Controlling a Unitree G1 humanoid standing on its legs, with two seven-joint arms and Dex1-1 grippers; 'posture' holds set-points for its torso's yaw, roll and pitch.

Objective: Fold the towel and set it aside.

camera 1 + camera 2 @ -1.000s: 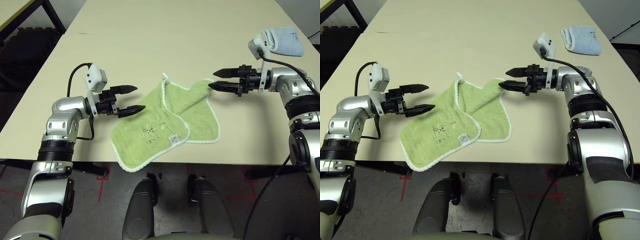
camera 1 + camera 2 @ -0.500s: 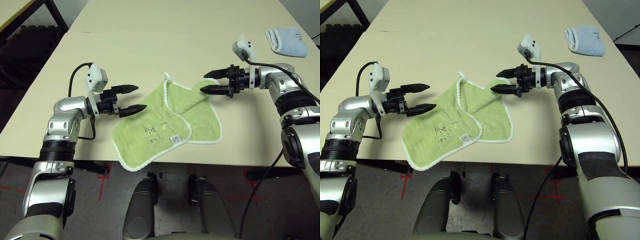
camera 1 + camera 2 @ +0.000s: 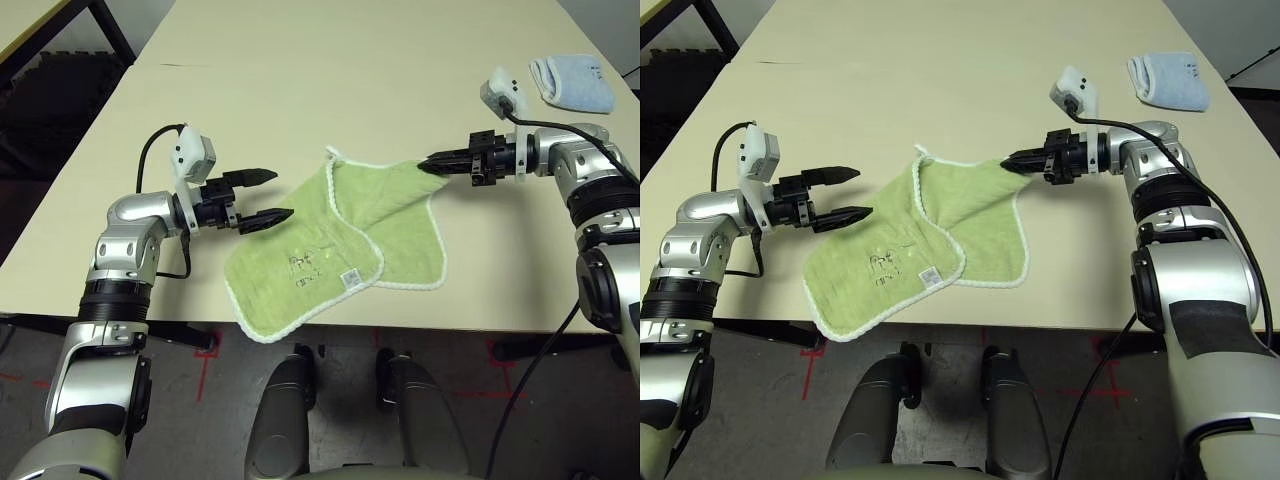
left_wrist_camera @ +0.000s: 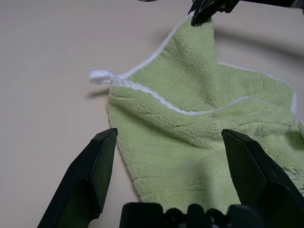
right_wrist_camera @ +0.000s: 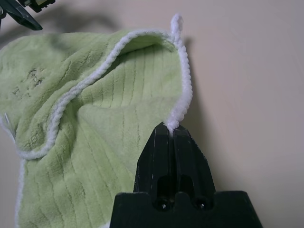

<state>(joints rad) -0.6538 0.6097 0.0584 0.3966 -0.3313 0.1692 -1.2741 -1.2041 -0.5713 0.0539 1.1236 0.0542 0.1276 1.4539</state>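
Right gripper (image 3: 432, 165): fingers pressed together on the far right corner of the towel (image 3: 340, 245), pinching its white edging. In the right wrist view the edging runs straight into the closed tips (image 5: 172, 130), a detail the head views are too distant to give.

Left gripper (image 3: 262, 196): fingers spread wide, nothing between them, held just off the towel's left edge and not touching it in the head views. In the left wrist view the two fingers (image 4: 85, 180) frame the cloth from either side.

Towel: light green, with white stitched edging, lying on the table (image 3: 300, 80) between the two grippers, near the table's front edge. One part is folded over another, so a white-edged seam crosses the middle. The corner in the right gripper is drawn taut and looks raised off the table; the rest lies rumpled.

Hanging loop (image 4: 99, 76): a small white loop at the far corner of the towel, ahead of the left gripper and to the side of the right one; clearest in the wrist views.

Label and embroidery: a small white label (image 3: 349, 277) and faint dark stitching (image 3: 303, 270) on the near flap, seen in the head views; the right wrist view catches the stitching alone.

Blue towel (image 3: 572, 82): pale blue, folded, on the table well beyond the right gripper, apart from the green one.

Other gripper in wrist views: the left wrist view shows the right gripper's tip on the corner (image 4: 202, 12).
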